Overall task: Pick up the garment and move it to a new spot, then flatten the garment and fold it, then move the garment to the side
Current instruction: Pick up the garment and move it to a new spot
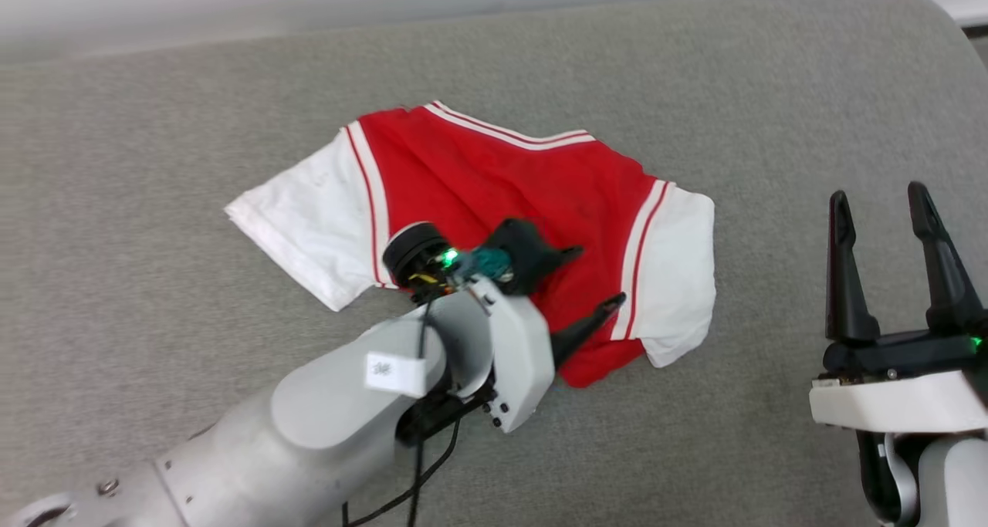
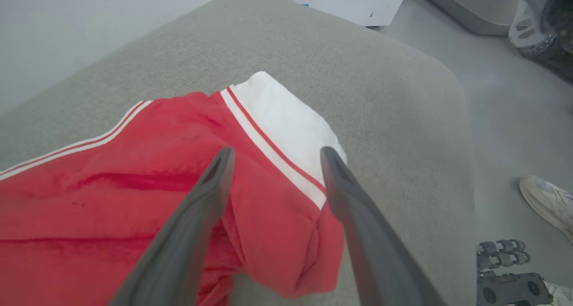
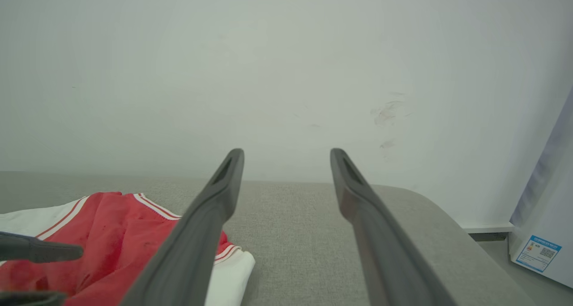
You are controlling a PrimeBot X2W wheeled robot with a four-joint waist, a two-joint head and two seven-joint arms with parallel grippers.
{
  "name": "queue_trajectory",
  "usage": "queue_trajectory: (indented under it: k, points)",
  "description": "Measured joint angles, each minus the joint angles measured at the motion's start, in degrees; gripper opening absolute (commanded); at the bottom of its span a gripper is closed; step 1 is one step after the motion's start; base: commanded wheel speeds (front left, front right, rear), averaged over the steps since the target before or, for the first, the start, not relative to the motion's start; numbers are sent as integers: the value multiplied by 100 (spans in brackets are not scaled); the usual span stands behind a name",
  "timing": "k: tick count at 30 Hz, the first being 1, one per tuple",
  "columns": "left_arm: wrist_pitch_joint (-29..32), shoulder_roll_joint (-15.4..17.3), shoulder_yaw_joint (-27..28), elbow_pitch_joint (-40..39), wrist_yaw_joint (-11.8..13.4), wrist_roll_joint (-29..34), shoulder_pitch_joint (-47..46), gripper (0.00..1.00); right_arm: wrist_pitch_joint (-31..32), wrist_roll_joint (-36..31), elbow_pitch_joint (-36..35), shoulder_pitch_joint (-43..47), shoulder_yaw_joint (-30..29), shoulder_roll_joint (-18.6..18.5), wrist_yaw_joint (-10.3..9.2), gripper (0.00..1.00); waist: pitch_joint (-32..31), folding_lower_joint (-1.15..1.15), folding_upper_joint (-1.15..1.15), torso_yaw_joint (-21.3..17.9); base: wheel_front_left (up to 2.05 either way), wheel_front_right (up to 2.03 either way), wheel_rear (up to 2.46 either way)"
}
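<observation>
The left hand is open, its two fingers spread, and reaches out over the near part of the garment. In the left wrist view a bunched lobe of red cloth lies between and below the fingers. The striped seam of one white sleeve runs just inside the finger on that view's right side. Whether the fingertips touch the cloth cannot be told.

Beyond the left hand the garment spreads out across the grey padded surface. It lies loose and creased. The body is red and a white short sleeve sticks out at each side. White-and-red stripes edge each sleeve seam and the far edge. The near edge, under the left hand, is rumpled and folded on itself.

The right hand is open too, fingers apart and pointing away from the robot. It hangs over bare surface, and the garment lies well off to its left, nearest at the white sleeve. In the right wrist view the red cloth sits low beside the finger on that view's left, and a pale wall stands ahead.

Past the surface's rounded corner, the left wrist view shows a grey floor and a pale shoe.
</observation>
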Motion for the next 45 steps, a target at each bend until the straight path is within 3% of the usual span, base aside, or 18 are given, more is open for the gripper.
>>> queue_trajectory:
  k: [8,12,16,20,27,34,45]
  points:
    - [-1416,612,754,-409,1194,132,849,100,0,-71,157,270,-8,1,0,100,-420,0,0,392,0,0,0]
    - [-1720,889,1355,-542,1768,125,1414,100,0,-77,248,402,-40,1,0,100,-583,0,0,573,0,0,0]
    - [-1748,1013,2358,-893,2214,453,2089,100,0,-116,350,552,-62,0,0,100,-731,0,0,733,0,0,0]
    - [-1756,939,3529,-1302,2513,1123,2981,100,0,-127,437,619,-99,1,0,100,-843,0,0,865,0,0,0]
    - [-1763,414,5007,-1760,2495,2259,4350,100,0,-53,617,703,-114,1,0,100,-1027,0,0,999,0,0,0]
    - [-1763,-315,5957,-1914,1904,2976,5195,100,0,54,843,833,-88,2,0,100,-1206,0,0,1049,0,0,0]
    - [-1763,-1049,6625,-1678,1188,3764,5746,100,0,191,1156,1022,-102,1,0,100,-1418,0,0,1028,0,0,0]
